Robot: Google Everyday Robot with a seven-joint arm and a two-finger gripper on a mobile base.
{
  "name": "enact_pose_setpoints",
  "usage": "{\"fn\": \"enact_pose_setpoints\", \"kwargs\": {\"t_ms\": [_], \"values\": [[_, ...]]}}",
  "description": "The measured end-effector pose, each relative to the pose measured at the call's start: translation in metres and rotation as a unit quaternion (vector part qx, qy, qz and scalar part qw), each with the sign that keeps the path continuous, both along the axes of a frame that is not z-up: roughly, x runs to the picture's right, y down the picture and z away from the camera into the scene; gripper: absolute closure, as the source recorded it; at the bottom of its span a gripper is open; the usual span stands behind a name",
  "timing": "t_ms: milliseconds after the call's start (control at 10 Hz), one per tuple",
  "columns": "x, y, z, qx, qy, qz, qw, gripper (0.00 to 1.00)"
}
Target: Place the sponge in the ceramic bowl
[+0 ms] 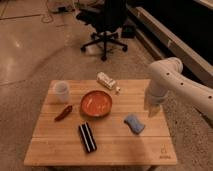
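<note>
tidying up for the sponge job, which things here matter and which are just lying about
For the job: sponge, ceramic bowl, claw hanging at the right edge of the table, beyond the sponge.
Just lying about: clear cup, red pepper, black striped block, white bottle, office chair.

Light-blue sponge [133,123] flat, right of orange bowl [96,103] (apart); gripper [154,110] nearby.

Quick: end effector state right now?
End effector: open or closed cannot be told. It is over the right edge of the table, up and right of the sponge, which lies on the table, not held.
</note>
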State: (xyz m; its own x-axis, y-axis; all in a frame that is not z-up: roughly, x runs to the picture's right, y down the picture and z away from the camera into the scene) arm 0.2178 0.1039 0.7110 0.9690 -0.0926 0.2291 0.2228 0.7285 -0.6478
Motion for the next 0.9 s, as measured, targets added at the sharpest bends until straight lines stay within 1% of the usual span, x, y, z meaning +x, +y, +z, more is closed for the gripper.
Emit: {"fn": "enact_pose_setpoints", "kwargs": {"t_ms": [100,200,300,400,500,600,700,800,900], "values": [[-0.006,0.001,0.001,-0.011,-0.015,0.008,0.9998,0.56],[-0.012,-0.001,0.004,-0.019,-0.025,-0.003,0.9995,0.56],[-0.006,0.003,0.008,-0.02,-0.019,-0.015,0.9995,0.56],[-0.01,0.005,0.012,-0.04,-0.02,-0.043,0.9981,0.56],[-0.018,0.006,0.016,-0.059,-0.027,-0.054,0.9964,0.56],[-0.019,0.007,0.014,-0.062,-0.036,-0.048,0.9963,0.56],[-0.013,0.008,0.011,-0.051,-0.04,-0.038,0.9972,0.56],[-0.011,0.003,0.014,-0.045,-0.04,-0.038,0.9975,0.56],[-0.009,0.004,0.016,-0.057,-0.038,-0.045,0.9967,0.56]]}}
